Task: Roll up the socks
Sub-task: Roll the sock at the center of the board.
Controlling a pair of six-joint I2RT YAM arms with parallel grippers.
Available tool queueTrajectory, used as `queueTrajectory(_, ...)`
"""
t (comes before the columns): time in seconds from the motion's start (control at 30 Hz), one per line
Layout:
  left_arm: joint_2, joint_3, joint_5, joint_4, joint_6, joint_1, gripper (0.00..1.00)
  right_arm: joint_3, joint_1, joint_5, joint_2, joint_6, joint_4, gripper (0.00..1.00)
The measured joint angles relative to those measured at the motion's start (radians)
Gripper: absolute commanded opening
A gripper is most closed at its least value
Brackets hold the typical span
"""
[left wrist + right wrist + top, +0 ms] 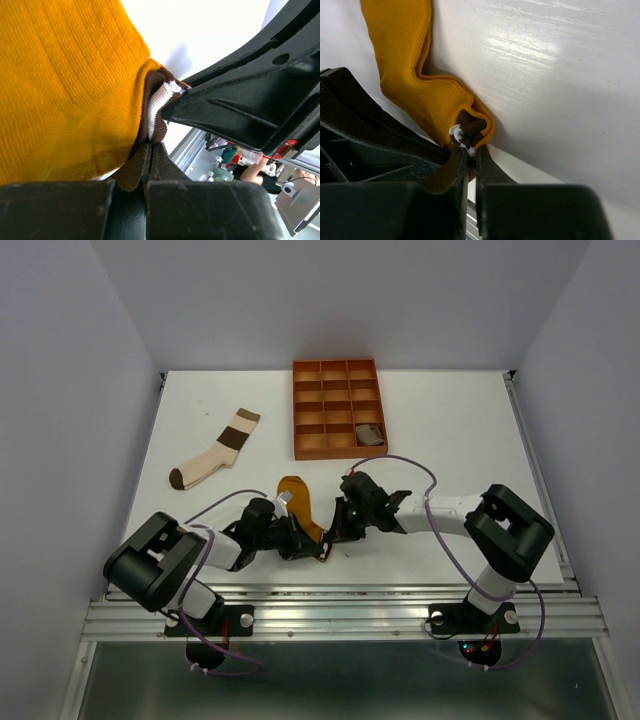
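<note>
Clamped tight on the brown-and-white end of the mustard sock (297, 502) near six o'clock on the table (450, 440), with the left gripper (150, 147) from eight o'clock and the right gripper (468, 152) from two o'clock.

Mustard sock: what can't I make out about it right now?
- Top external: mustard sock near end, hidden under both closed jaws.
- Wrist views: brown-and-white fabric at the pinch; whether it's this sock's cuff, unclear.
- Left wrist: rest of sock cut off by frame edges.

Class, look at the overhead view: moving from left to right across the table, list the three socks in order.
brown-cream-white sock → mustard sock → taupe sock, bundled in a compartment of the orange tray
</note>
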Motion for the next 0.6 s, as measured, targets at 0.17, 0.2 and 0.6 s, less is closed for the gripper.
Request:
queueTrajectory(0.17,-0.059,0.017,-0.028,-0.098,0.049,0.000,0.22,0.062,0.003,0.059,0.014,0.004,-0.114,0.01)
queueTrajectory(0.2,-0.089,0.024,-0.043,-0.142,0.063,0.000,0.29,0.077,0.005,0.070,0.015,0.004,-0.145,0.01)
queueTrajectory(0.6,-0.531,0.134,-0.251,-0.544,0.247,-0.011,0.70,0.246,0.018,0.195,0.029,-0.042,-0.587,0.01)
